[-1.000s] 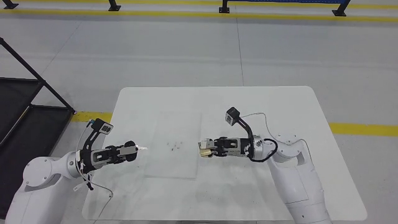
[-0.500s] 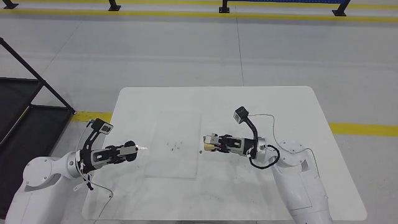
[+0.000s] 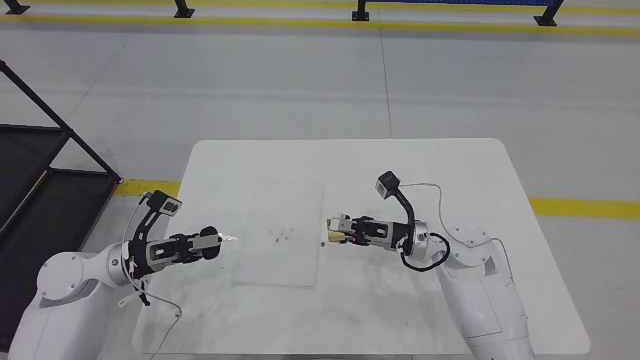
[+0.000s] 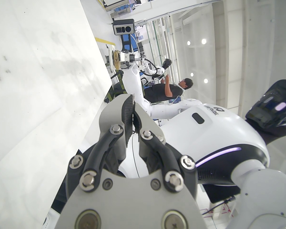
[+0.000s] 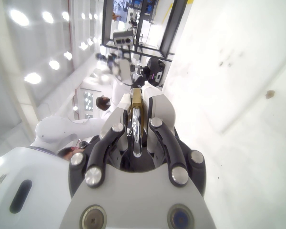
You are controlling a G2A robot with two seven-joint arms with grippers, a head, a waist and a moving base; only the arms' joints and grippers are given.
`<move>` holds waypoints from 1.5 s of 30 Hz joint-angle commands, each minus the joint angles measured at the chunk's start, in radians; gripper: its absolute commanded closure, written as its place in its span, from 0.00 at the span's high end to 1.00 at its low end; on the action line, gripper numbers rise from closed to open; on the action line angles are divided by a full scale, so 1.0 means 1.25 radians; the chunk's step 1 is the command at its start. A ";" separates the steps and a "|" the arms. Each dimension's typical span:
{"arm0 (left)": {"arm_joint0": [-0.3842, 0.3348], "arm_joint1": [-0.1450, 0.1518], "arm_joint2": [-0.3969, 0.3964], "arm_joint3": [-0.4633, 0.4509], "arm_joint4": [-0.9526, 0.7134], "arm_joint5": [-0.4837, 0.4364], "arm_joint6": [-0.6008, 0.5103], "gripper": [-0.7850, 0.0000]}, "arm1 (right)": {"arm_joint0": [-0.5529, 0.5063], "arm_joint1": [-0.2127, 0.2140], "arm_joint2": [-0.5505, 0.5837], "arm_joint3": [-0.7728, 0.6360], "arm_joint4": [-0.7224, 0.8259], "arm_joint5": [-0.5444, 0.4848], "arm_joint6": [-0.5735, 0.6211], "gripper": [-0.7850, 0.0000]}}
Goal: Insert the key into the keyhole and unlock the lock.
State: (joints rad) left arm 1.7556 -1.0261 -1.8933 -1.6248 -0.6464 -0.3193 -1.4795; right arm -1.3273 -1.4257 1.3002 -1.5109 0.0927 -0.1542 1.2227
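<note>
Right hand, clenched on the brass lock, had shifted slightly away from the left hand, then settled above the bench. The left hand stayed put, gripping the key. Key and lock remained well apart, so alignment probably came next.

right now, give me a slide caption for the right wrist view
Right hand shut on a brass padlock with a silver shackle, held over the white table.
</note>
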 commanded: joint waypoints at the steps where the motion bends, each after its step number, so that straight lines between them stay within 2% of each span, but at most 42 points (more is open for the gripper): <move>1: 0.003 -0.002 0.019 -0.026 0.019 0.007 0.045 0.00 | 0.000 0.000 0.000 0.000 0.000 0.000 0.000 0.00; 11: 0.036 -0.010 0.100 -0.135 0.164 -0.030 0.231 0.00 | -0.014 0.004 -0.034 -0.008 -0.017 -0.033 -0.137 0.00; 17: 0.035 -0.015 0.159 -0.129 0.156 -0.062 0.254 0.00 | -0.010 0.003 -0.069 0.007 0.000 -0.044 -0.197 0.00; 27: 0.019 -0.015 0.190 -0.086 0.141 -0.093 0.260 0.00 | -0.012 0.005 -0.125 0.015 -0.007 -0.078 -0.239 0.00; 45: 0.005 -0.014 0.230 -0.074 0.181 -0.116 0.324 0.00 | -0.028 0.014 -0.180 -0.002 -0.018 -0.105 -0.300 0.00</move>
State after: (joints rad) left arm 1.7624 -1.0433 -1.6075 -1.7173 -0.4206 -0.4654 -1.0775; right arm -1.3622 -1.4087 1.0761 -1.5132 0.0699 -0.2842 0.8488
